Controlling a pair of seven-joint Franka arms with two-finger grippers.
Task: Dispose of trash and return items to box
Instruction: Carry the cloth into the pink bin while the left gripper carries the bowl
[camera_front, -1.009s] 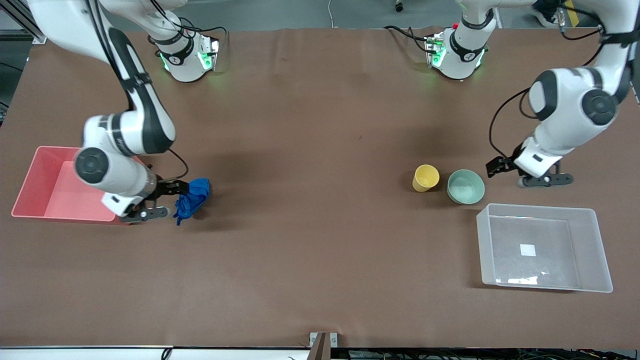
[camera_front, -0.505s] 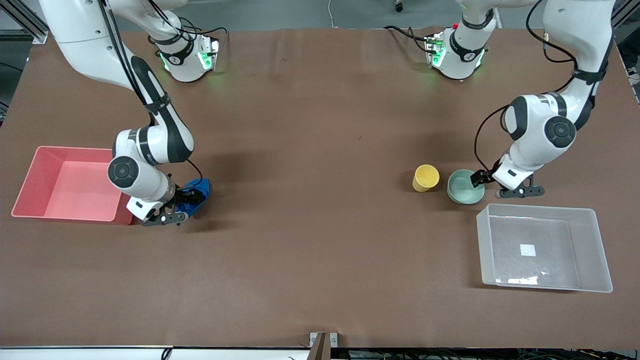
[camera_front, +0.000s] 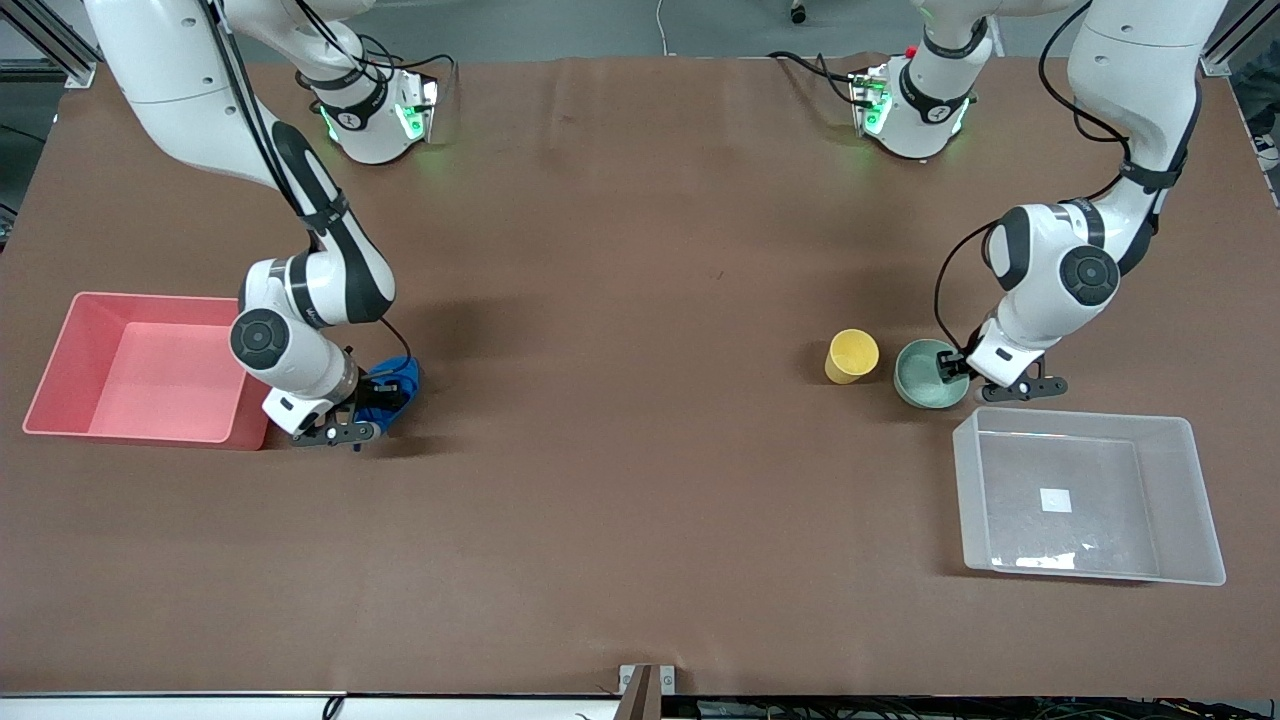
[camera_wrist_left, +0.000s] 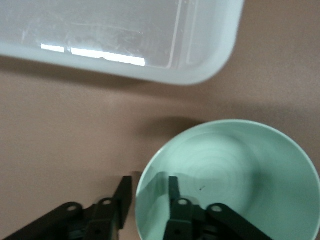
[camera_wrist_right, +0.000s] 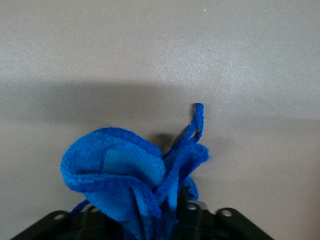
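Note:
The blue cloth pouch lies on the table beside the pink bin. My right gripper (camera_front: 368, 404) is low at it, open, with the pouch (camera_wrist_right: 120, 170) bunched between its fingers; its tail sticks up. The mint-green bowl (camera_front: 922, 376) stands beside the yellow cup (camera_front: 852, 355), farther from the front camera than the clear box (camera_front: 966, 480). My left gripper (camera_front: 955, 373) is open at the bowl's rim on the side toward the left arm's end. In the left wrist view the gripper (camera_wrist_left: 148, 196) straddles the bowl's (camera_wrist_left: 235, 165) rim, one finger inside, one outside.
The pink rectangular bin (camera_front: 140, 298) sits at the right arm's end of the table, with nothing in it. The clear box's corner (camera_wrist_left: 200, 60) shows close to the bowl in the left wrist view. A white square mark (camera_front: 1055, 500) is on the box's bottom.
My right gripper came down onto the blue pouch, which now sits between its fingers. My left gripper came down over the bowl's rim.

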